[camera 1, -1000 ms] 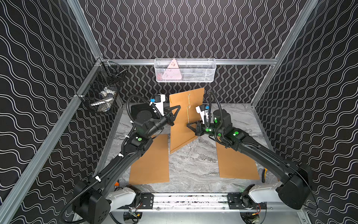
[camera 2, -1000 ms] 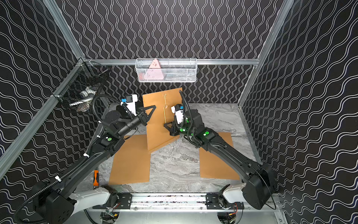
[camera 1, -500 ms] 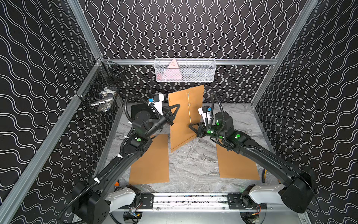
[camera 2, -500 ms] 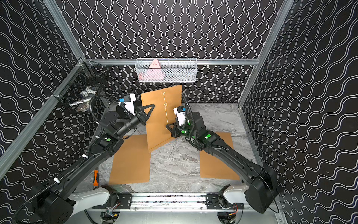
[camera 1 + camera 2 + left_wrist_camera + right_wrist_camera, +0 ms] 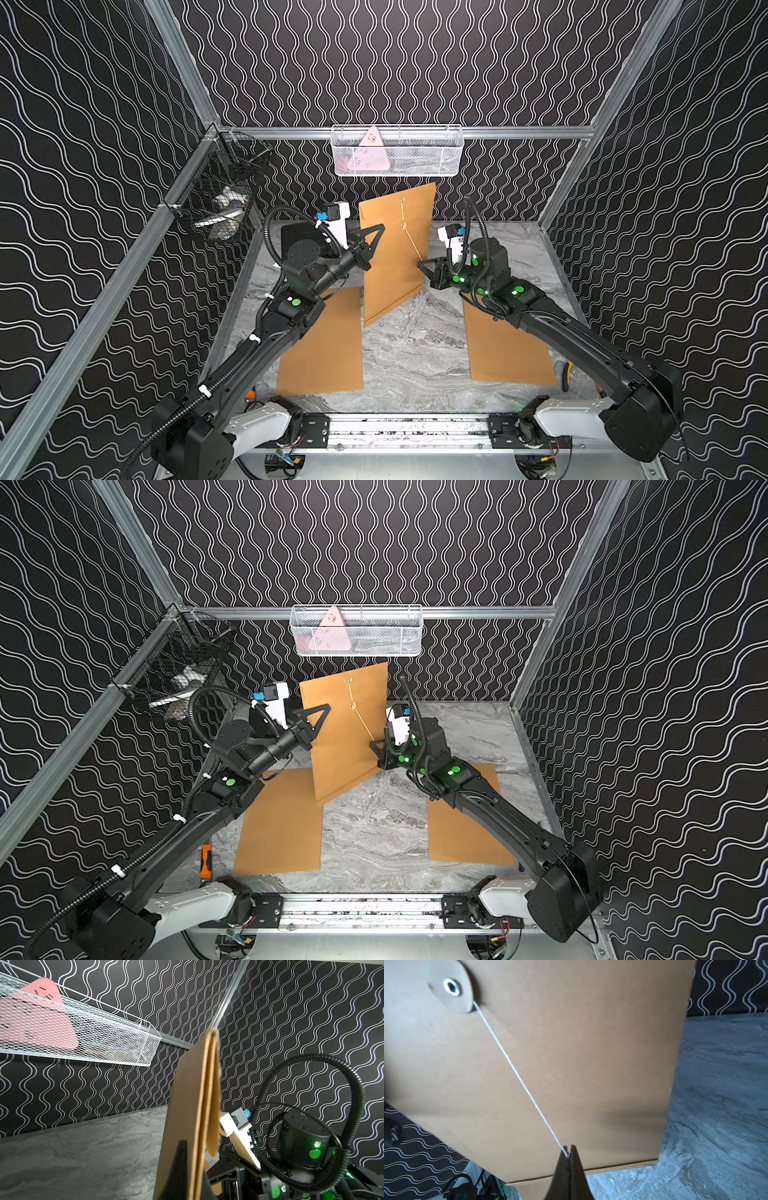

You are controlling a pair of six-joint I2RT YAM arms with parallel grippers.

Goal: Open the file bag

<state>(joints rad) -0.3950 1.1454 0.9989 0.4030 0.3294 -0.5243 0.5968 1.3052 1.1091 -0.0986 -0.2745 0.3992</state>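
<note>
Taut string [image 5: 412, 244] runs from upright file bag [image 5: 390, 274] rightward into the pinching right end effector [image 5: 420, 262] (left end effector [image 5: 379, 230] clamps bag's edge).

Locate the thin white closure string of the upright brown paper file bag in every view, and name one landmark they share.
Top view: the thin white string crosses the upright brown paper file bag diagonally, mid-picture.
Top view: same diagonal, just left of centre.
Left wrist: not in it; the bag shows edge-on.
Right wrist: the string runs from the round eyelet disc to the shut right gripper.
Shared landmark: the file bag, in all four.
</note>
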